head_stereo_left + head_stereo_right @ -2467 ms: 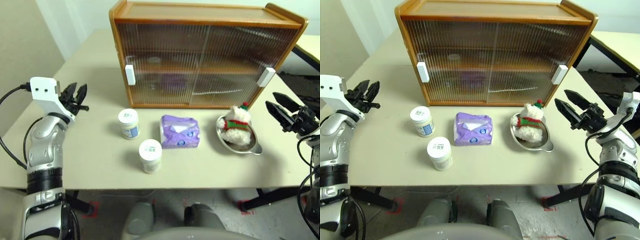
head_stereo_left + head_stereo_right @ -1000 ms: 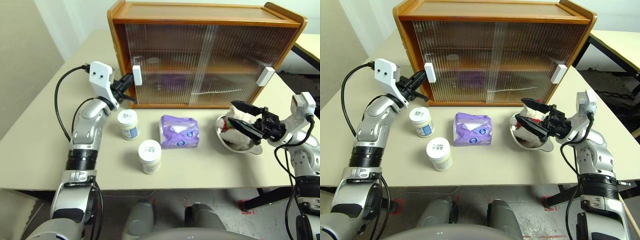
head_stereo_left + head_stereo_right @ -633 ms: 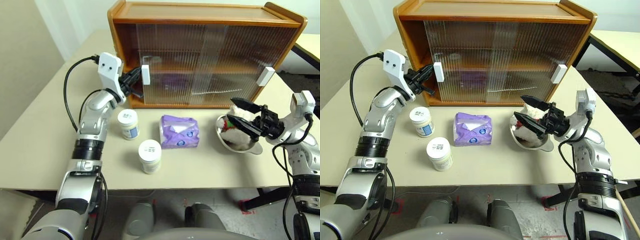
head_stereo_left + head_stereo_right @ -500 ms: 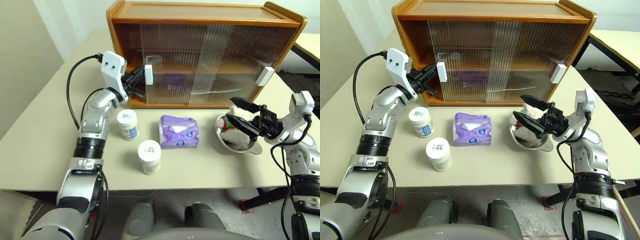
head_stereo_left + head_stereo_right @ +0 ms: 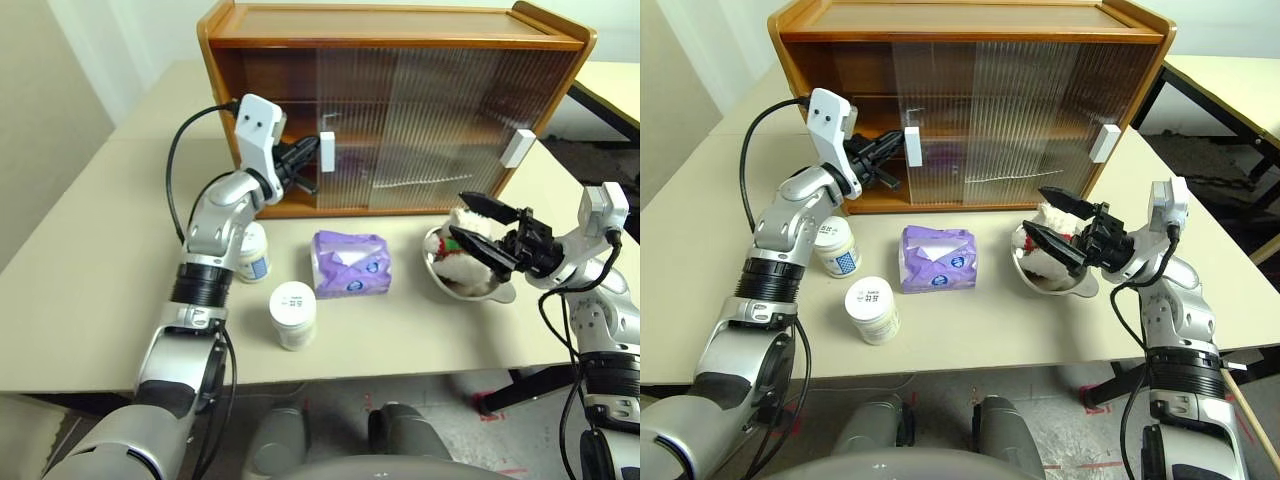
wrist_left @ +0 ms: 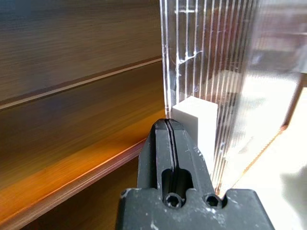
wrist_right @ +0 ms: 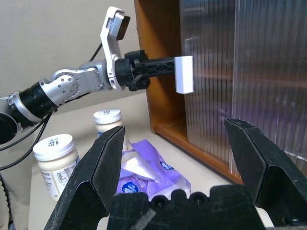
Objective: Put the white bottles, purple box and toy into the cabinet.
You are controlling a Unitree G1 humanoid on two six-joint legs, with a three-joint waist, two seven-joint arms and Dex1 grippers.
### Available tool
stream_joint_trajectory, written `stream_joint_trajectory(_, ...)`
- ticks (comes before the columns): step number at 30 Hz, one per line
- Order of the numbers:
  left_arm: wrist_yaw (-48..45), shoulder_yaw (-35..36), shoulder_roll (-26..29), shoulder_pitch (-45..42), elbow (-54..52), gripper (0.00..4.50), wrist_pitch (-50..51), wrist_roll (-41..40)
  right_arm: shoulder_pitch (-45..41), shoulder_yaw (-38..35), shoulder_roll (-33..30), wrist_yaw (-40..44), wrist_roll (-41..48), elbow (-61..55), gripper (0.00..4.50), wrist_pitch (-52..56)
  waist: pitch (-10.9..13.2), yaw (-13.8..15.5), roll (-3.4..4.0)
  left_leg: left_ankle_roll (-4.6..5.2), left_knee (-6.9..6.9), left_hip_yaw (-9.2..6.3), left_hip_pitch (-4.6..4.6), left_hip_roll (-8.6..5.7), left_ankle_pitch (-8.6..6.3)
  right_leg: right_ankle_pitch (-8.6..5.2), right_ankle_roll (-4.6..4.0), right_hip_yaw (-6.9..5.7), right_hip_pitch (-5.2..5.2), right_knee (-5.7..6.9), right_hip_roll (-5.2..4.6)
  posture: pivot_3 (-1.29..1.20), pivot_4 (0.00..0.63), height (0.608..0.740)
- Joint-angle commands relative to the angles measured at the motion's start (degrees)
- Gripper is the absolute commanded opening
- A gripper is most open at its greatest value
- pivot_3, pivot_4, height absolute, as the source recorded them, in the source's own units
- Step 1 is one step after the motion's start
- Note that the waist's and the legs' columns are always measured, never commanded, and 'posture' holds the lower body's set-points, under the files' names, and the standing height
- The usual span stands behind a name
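Note:
The cabinet [image 5: 400, 30] stands at the back of the table, its left sliding door pulled partway right so the left end is open. My left gripper [image 5: 306, 160] is shut, its tip [image 6: 168, 139] pressed against the door's white handle [image 5: 326, 152]. One white bottle [image 5: 293, 313] stands near the front. The other [image 5: 254, 262] is partly hidden behind my left arm. Between them and the toy lies the purple box [image 5: 350, 264]. The toy [image 5: 468, 228] sits in its metal bowl [image 5: 500, 293]. My right gripper [image 5: 462, 218] hangs open just over it, holding nothing.
The right sliding door with its white handle [image 5: 518, 148] is closed. Something purple shows dimly behind the ribbed doors [image 5: 352, 160]. A second table edge [image 5: 610, 80] lies to the far right. Bare tabletop stretches to the left of my left arm.
My left gripper has moved right with the handle, sliding the left door further open. The right gripper has stayed over the toy.

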Motion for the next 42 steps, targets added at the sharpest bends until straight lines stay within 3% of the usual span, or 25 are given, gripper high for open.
stream_joint_trajectory(1,-1.03,-1.86,-1.72,-2.26,2.85,0.04,-0.97,0.84,1.43,0.36,0.69,-1.35,0.56,-2.45,4.5,-0.43,0.0,-0.48,0.0,0.0,0.0,-0.01,0.0,0.0,0.0,0.0,0.0,0.0,0.0,0.0,0.0,0.0,0.0,0.74)
stream_joint_trajectory(14,-1.8,-3.3,-6.4,-6.44,8.46,0.04,-3.8,1.72,1.59,-0.15,3.58,-6.56,2.3,-6.87,4.5,-1.15,0.01,-3.23,0.01,0.09,0.01,-0.1,0.03,-0.08,0.05,-0.1,0.2,0.09,0.17,-0.02,0.0,-0.01,0.0,0.74)
stream_joint_trajectory(23,-2.54,0.07,1.44,-2.67,-8.52,0.04,8.24,-1.94,0.07,0.79,2.15,-4.69,1.88,-4.22,4.5,-0.68,0.07,-3.63,0.13,0.1,0.02,-0.12,0.08,-0.05,0.05,-0.08,0.25,0.1,0.2,0.0,-0.01,0.06,0.0,0.74)
stream_joint_trajectory(26,-6.53,3.13,9.15,1.6,-19.46,0.64,19.08,-7.28,-2.11,0.99,1.19,-3.3,1.53,-1.07,4.5,-0.82,0.14,-3.98,0.25,0.1,0.02,-0.11,0.14,-0.02,0.06,-0.08,0.23,0.1,0.2,0.06,0.01,0.1,0.0,0.74)
stream_joint_trajectory(30,-10.79,8.73,20.83,8.57,-28.04,2.11,27.13,-12.47,-4.73,1.59,0.54,-1.66,0.9,2.43,4.5,-1.32,0.21,-4.43,0.29,0.1,0.02,-0.11,0.25,0.02,0.06,-0.15,0.19,0.06,0.2,0.21,0.01,0.13,0.0,0.74)
stream_joint_trajectory(32,-11.85,12.79,24.59,12.78,-29.56,2.88,26.9,-14.01,-5.46,1.59,0.5,-1.23,0.81,3.5,4.5,-1.54,0.22,-4.05,0.3,0.1,0.02,-0.12,0.29,0.02,0.06,-0.22,0.21,0.01,0.21,0.27,-0.03,0.13,0.0,0.74)
stream_joint_trajectory(36,-16.44,19.38,30.6,24.56,-29.28,4.46,17.02,-12.62,-6.3,1.53,0.25,-0.3,0.61,5.51,4.5,-2.01,0.28,-3.08,0.34,-0.13,-0.01,-0.03,0.58,0.0,-0.07,-0.31,0.07,0.01,0.45,0.27,-0.14,0.15,0.0,0.74)
stream_joint_trajectory(39,-18.19,24.25,30.35,30.62,-27.65,4.46,13.12,-15.02,-6.78,1.36,-0.07,0.24,0.5,6.74,4.5,-2.28,0.35,-2.11,0.25,-0.26,-0.06,-0.05,0.81,0.04,-0.15,-0.44,-0.15,-0.11,0.65,0.28,-0.23,0.16,0.0,0.74)
stream_joint_trajectory(42,-18.84,24.54,29.98,37.66,-25.91,4.46,8.28,-12.41,-7.4,1.13,-0.35,0.66,0.33,8.62,4.5,-2.56,0.41,-1.17,0.29,-0.28,-0.14,-0.05,0.92,0.05,-0.16,-0.62,-0.32,-0.19,0.7,0.29,-0.36,0.17,0.0,0.74)
